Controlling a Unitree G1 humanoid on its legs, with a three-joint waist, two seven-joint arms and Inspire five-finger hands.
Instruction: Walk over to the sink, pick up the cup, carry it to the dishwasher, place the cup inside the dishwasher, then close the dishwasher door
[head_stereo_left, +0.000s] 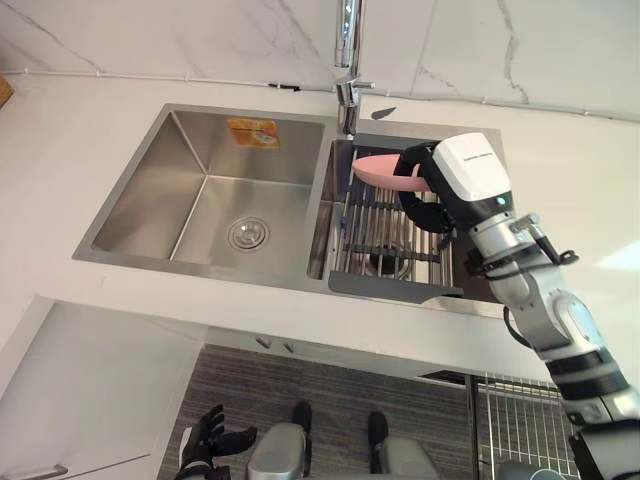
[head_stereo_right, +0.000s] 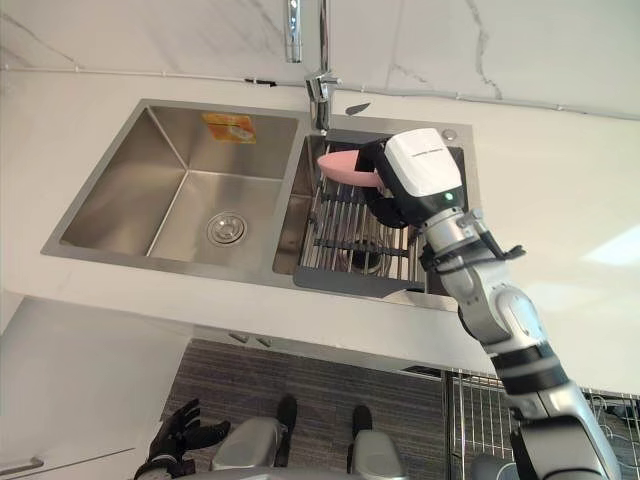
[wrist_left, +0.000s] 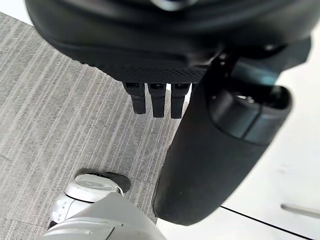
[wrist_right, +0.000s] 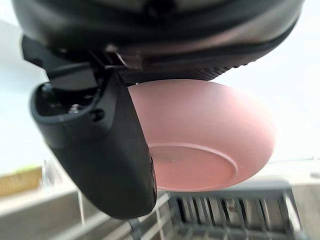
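Right hand (head_stereo_left: 428, 200) tight around pink cup (head_stereo_left: 378, 170) over sink rack (head_stereo_left: 385, 238); orange sticker's (head_stereo_left: 253, 132) print illegible.

White marble wall (head_stereo_left: 150, 40), white countertop (head_stereo_left: 60, 160), grey striped floor (head_stereo_left: 330, 385)

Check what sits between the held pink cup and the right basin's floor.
A metal dish rack spans the right basin under the cup in the right hand; both eye views show it.

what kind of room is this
Most likely a kitchen: a steel double sink is set in a pale counter, a tap stands behind it, and a dish rack sits in its right basin. The right hand holds a pink cup over that rack.
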